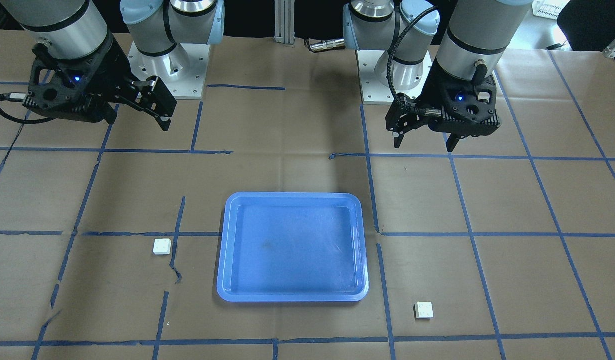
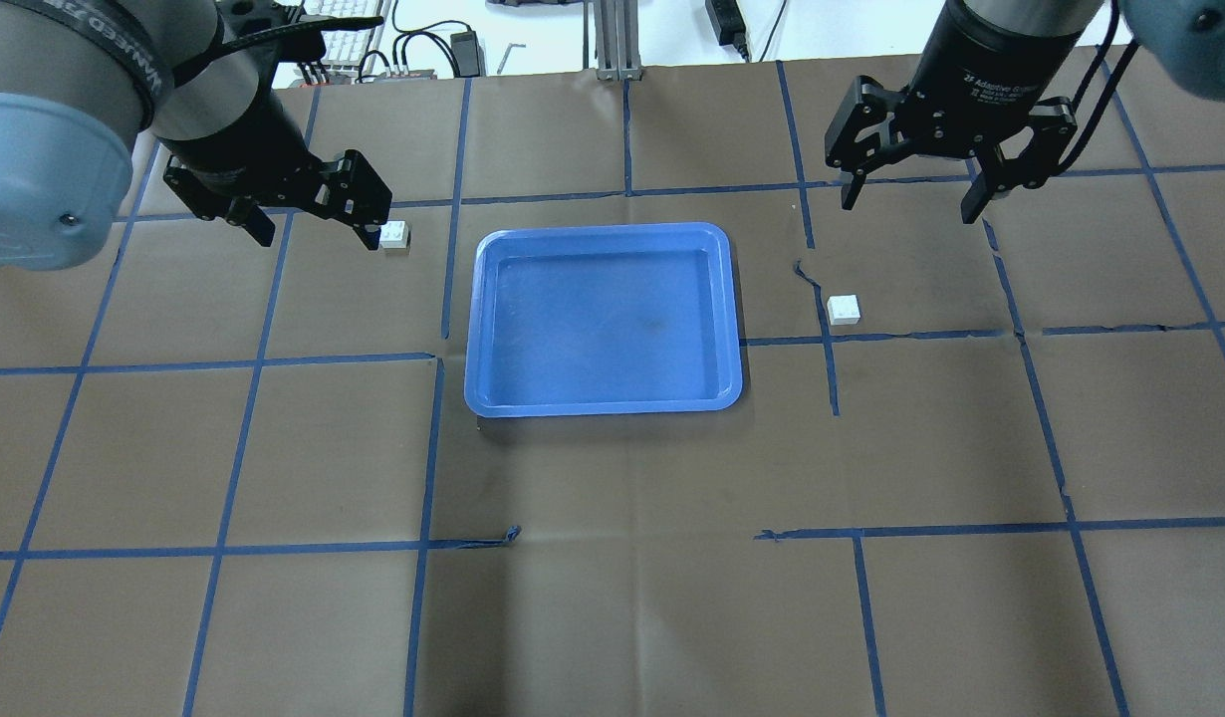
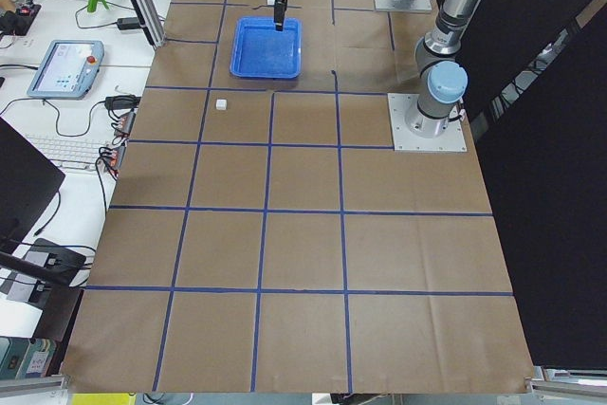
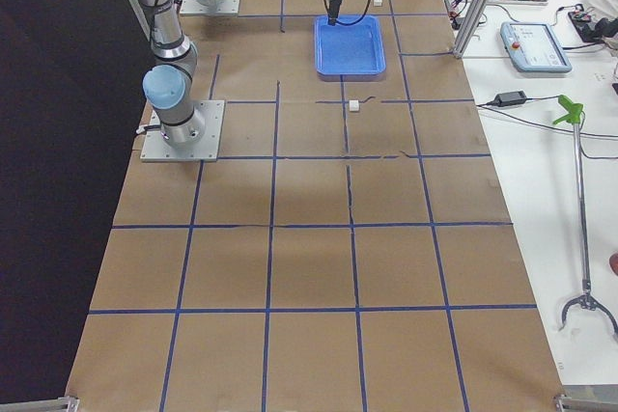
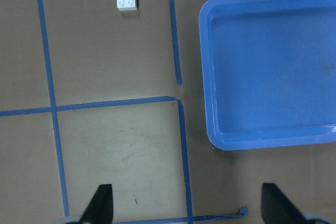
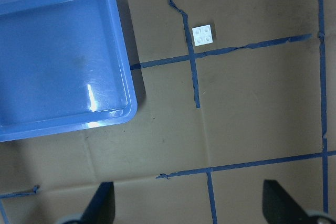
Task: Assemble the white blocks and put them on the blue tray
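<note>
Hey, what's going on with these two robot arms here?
Nothing is being handled yet. The left gripper and the right gripper both hang open and empty above the paper-covered table. One small white studded plastic brick lies on the robot's left of the large rectangular blue plastic tray, the other white brick on its right. The tray is empty and the bricks are not joined.

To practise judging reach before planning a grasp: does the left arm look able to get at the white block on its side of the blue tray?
Probably yes: the left gripper hangs open, and that white block lies alone on the table beside the blue tray, nothing covering it.
</note>
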`<state>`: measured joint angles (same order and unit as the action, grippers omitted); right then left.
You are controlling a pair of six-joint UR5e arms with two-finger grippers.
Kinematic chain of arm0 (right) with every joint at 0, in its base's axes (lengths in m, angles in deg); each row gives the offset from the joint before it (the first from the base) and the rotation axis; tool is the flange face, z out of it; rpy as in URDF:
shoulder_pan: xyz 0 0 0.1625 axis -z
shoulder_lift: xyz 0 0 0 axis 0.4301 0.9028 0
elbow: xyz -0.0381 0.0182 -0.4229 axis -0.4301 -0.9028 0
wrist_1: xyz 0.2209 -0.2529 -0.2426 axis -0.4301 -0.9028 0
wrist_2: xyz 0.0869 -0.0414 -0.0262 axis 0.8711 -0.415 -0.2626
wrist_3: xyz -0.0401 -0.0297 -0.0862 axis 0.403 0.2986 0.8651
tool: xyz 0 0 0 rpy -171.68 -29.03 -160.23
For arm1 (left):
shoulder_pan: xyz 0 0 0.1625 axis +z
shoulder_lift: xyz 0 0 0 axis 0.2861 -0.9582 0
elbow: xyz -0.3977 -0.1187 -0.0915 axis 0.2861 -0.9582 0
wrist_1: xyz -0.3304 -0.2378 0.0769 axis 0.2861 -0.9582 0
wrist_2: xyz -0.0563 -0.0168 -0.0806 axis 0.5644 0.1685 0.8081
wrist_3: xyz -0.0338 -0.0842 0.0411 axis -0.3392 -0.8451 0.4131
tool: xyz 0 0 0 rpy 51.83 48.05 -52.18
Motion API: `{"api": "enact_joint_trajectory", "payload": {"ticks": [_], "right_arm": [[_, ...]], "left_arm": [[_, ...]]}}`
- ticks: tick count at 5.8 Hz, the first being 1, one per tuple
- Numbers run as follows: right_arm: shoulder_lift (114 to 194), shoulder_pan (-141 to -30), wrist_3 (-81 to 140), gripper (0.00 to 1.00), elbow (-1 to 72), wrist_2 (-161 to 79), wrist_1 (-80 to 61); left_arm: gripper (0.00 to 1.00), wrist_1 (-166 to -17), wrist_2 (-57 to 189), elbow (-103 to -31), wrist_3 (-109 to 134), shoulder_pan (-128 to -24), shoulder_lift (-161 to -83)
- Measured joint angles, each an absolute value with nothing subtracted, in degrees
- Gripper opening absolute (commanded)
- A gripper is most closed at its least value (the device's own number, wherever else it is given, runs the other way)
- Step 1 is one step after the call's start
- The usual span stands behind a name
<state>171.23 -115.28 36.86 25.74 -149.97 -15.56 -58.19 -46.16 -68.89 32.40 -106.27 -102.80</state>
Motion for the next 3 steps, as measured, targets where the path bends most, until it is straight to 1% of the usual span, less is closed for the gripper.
{"api": "enact_joint_trajectory", "payload": {"ticks": [3], "right_arm": [[171.39, -115.52, 35.71, 1.0, 25.64, -152.22, -16.02]], "left_arm": [[0.99, -58.19, -46.16, -68.86, 32.34, -106.27, -102.73]]}}
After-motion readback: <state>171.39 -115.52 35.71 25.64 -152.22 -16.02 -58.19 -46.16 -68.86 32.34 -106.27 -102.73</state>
